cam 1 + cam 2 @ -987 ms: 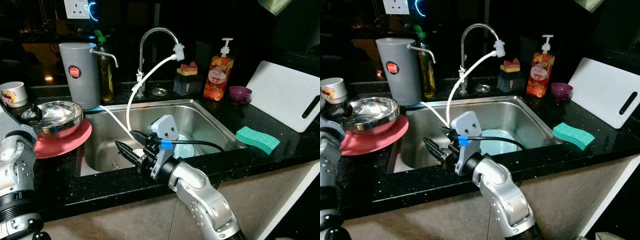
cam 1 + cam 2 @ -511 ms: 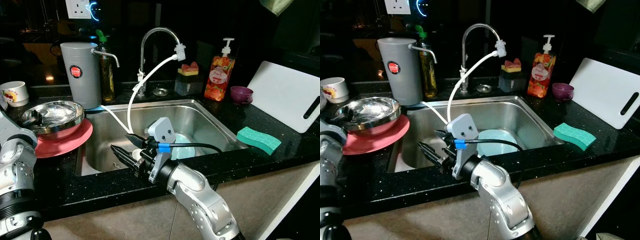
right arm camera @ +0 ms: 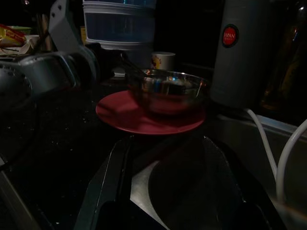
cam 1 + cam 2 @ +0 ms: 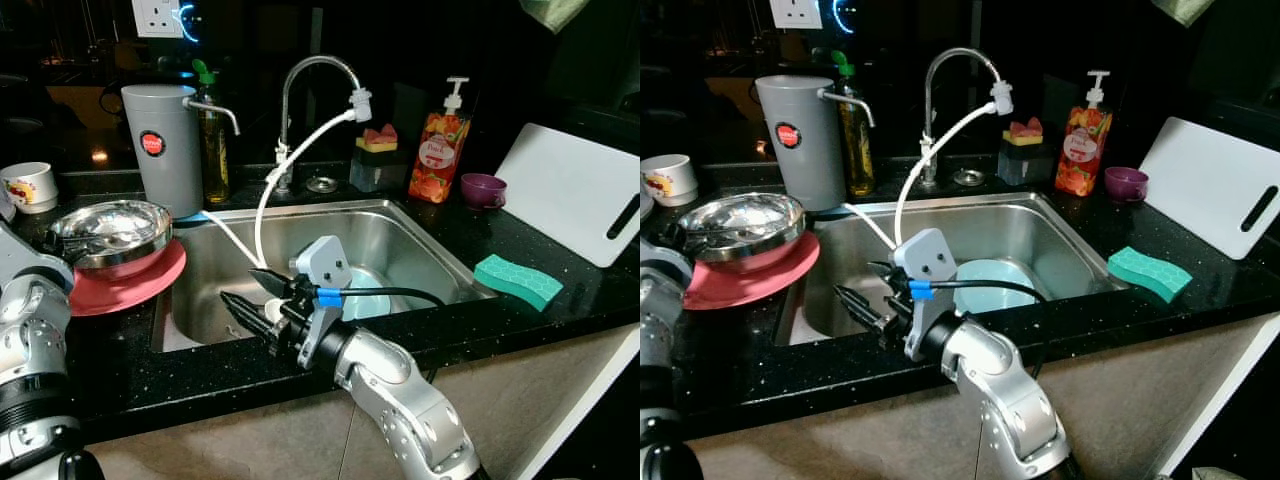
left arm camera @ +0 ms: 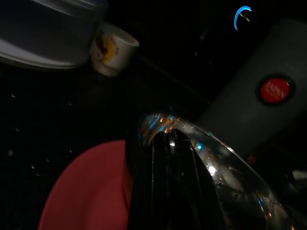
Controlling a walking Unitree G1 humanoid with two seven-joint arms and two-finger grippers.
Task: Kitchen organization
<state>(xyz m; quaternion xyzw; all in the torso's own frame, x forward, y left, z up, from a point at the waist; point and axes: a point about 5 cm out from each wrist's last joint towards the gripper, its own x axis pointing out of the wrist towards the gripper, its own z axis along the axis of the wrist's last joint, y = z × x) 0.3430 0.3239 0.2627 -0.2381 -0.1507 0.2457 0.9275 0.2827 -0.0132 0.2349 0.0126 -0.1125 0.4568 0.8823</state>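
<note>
Over the sink (image 4: 420, 235), my right gripper (image 4: 248, 292), fingers spread and empty, is holding still; left gripper's jaw state indeterminate.

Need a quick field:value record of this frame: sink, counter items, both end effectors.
setting: dark kitchen counter with steel sink
in sink: light blue plate, white hose from the faucet
left of sink: steel bowl resting on red plate, white cup, grey canister
right of sink: green sponge, white cutting board, soap bottle, purple bowl
right end effector: open, over the sink's front left part, holding nothing
left end effector: at the steel bowl, grip unclear
</note>
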